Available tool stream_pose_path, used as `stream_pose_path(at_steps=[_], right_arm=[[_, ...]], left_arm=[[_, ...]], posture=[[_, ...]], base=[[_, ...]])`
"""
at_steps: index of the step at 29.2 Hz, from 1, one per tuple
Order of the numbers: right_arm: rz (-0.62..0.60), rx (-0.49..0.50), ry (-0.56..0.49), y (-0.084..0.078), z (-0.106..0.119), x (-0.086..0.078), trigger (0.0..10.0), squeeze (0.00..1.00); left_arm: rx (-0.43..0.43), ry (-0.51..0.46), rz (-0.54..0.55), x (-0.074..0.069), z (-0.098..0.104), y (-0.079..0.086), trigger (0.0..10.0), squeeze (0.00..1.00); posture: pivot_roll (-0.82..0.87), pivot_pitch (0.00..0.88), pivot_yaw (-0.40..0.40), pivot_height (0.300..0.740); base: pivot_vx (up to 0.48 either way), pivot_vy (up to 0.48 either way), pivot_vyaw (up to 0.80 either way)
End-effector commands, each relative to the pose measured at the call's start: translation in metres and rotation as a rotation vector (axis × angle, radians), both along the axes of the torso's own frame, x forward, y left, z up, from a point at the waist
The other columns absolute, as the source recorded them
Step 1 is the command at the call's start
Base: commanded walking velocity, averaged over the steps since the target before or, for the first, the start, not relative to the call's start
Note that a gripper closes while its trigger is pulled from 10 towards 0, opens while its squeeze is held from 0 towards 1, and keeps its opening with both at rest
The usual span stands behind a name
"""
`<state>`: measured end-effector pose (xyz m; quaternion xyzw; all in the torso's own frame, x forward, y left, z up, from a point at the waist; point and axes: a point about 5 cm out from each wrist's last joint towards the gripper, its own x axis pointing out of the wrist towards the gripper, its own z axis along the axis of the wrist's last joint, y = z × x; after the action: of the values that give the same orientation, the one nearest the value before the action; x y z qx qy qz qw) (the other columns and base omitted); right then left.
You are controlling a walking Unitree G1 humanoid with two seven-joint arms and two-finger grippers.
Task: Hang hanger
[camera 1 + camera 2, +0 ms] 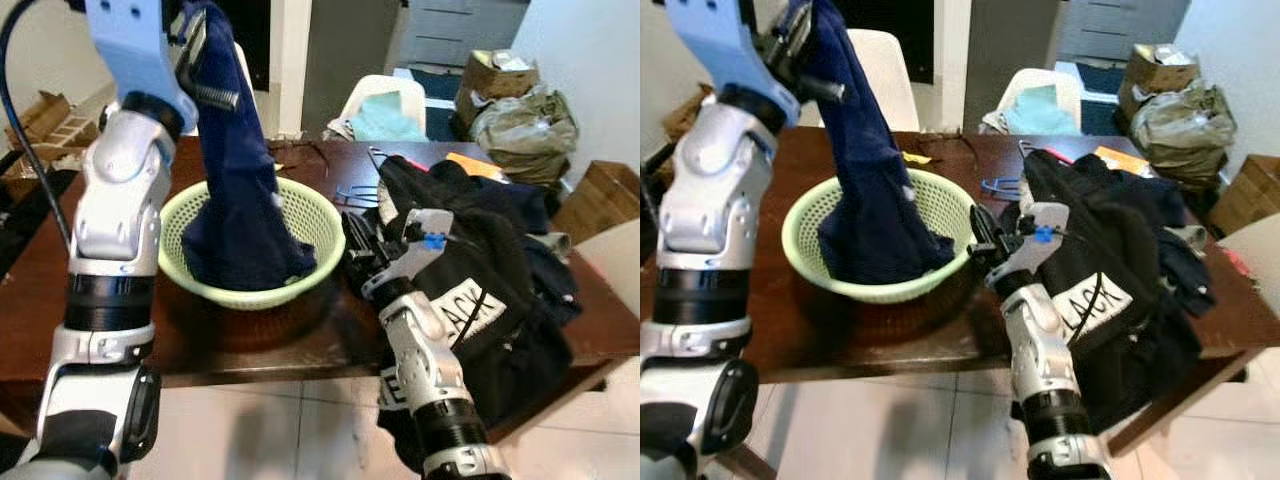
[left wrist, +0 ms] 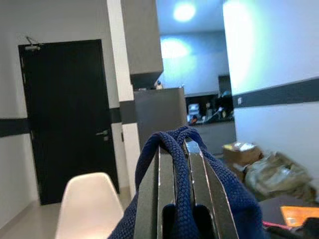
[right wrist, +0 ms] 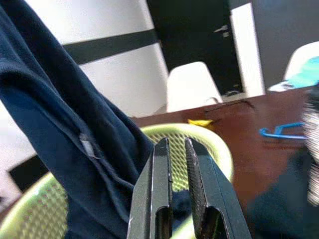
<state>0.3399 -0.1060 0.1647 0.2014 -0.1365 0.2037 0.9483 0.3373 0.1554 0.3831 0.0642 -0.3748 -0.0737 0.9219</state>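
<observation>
The thin blue wire hanger lies untouched on the dark wooden counter, to the right of the pale green mesh basket. The left pincer, raised high, clamps a navy knit garment trailing into the basket; the right pincer hovers nearly closed and empty by the rim. Judged: garment first, then reach for the hanger.

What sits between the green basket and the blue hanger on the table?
Bare brown tabletop separates the green basket from the blue hanger, as the right wrist view shows.

Navy garment in a pale green basket, black top with white lettering, blue hanger, dark brown table.
</observation>
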Motion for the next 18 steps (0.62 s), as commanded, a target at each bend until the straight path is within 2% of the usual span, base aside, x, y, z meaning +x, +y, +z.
stream_pose_path(at_steps=[1, 11, 13, 18], right_arm=[[0.003, 0.004, 0.016, 0.001, -0.004, -0.001, 10.0, 0.00], [0.011, 0.007, 0.018, 0.005, -0.003, 0.000, 10.0, 0.00], [0.011, 0.010, 0.017, 0.005, -0.004, 0.000, 10.0, 0.00], [0.008, 0.012, 0.018, 0.005, -0.004, -0.001, 10.0, 0.00]], left_arm=[[0.014, -0.011, 0.001, -0.001, 0.002, 0.001, 10.0, 0.00], [0.068, -0.089, -0.002, -0.002, 0.018, 0.002, 10.0, 0.00], [0.092, -0.138, 0.019, -0.004, 0.028, 0.005, 10.0, 0.00], [0.111, -0.160, 0.025, -0.005, 0.033, 0.006, 10.0, 0.00]], posture=[[0.01, 0.052, -0.109, 0.740], [0.02, 0.042, -0.115, 0.740], [0.03, 0.036, -0.112, 0.740], [0.03, 0.032, -0.109, 0.740]], base=[[-0.289, 0.000, 0.00], [-0.286, 0.000, 0.00], [-0.283, 0.000, 0.00], [-0.282, 0.000, 0.00]])
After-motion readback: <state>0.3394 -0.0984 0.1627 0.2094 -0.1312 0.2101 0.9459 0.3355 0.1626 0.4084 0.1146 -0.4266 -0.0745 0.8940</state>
